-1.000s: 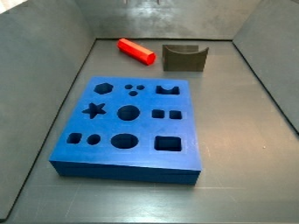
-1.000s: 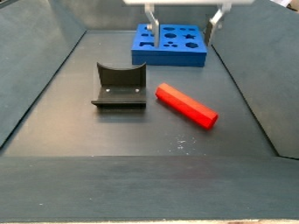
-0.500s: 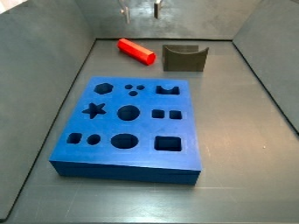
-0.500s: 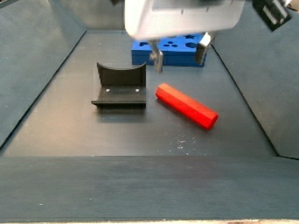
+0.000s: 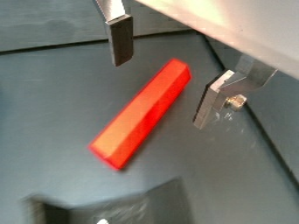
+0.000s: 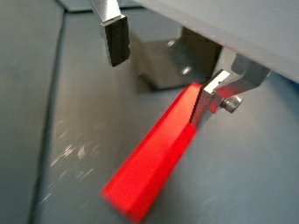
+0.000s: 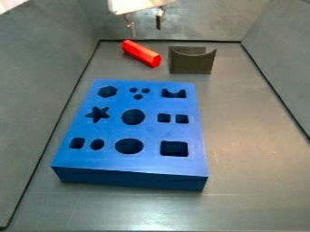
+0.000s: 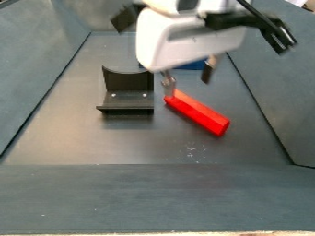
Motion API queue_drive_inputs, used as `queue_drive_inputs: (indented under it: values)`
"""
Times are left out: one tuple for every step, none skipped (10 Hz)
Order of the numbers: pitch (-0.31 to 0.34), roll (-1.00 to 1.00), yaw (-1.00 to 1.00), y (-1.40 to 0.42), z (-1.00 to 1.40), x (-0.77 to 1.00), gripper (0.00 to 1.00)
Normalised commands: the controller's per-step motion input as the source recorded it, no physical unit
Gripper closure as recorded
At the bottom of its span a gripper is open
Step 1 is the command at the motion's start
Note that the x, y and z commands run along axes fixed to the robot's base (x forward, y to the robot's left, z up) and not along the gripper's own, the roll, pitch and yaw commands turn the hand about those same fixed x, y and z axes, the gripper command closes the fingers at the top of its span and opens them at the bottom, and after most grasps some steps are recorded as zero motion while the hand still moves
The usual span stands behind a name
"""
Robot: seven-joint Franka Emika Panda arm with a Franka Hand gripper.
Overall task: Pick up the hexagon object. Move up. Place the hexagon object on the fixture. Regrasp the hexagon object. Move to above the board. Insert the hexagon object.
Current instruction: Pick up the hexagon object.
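Step 1, the pick-up, looks to be still under way. The gripper (image 5: pixel 166 79) hangs low over the hexagon object (image 5: pixel 143 112), its 2 silver fingers (image 5: pixel 121 39) spread wide with nothing between them but the floor and the red bar below. In a wrist view the bar lies flat on the dark floor, crossing the gap between the plates at a slant; the fingers do not yet touch it.

In a side view the hexagon object (image 7: pixel 140 53) rests at the far end of the bin, left of the fixture (image 7: pixel 191 60) and apart from it, with the board (image 7: pixel 136 130) nearer and untouched. The gripper (image 7: pixel 144 15) shows there just above the bar's far end.

Next, I judge, the arm needs to drop the last bit so the pads straddle the bar's long sides, then close squarely; a skewed pinch could roll it.
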Motion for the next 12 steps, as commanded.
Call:
queue_drive_inputs:
  values:
    - [-0.003,0.0,0.0,0.55,-1.0,-0.27,0.0]
    - [0.0,0.0,0.0,0.35,-1.0,-0.13,0.0]
    - [-0.187,-0.06,0.0,0.0,-0.78,0.0,0.0]
    - [0.0,-0.05,0.0,0.06,0.0,0.0,0.0]
    - [-0.113,0.06,0.0,-0.03,-0.65,-0.19,0.0]
    - [-0.131,0.0,0.0,0.0,-1.0,-0.26,0.0]
    - [-0.114,0.0,0.0,0.03,-0.7,-0.27,0.0]
    - [0.0,-0.01,0.0,0.0,0.0,0.0,0.0]
    - [0.0,0.0,0.0,0.0,-0.03,0.0,0.0]
    - [-0.106,0.07,-0.03,-0.15,-0.19,-0.3,0.0]
    - [-0.07,0.01,0.0,-0.09,0.0,-0.08,0.0]
    - [0.0,0.0,0.0,0.0,0.0,0.0,0.0]
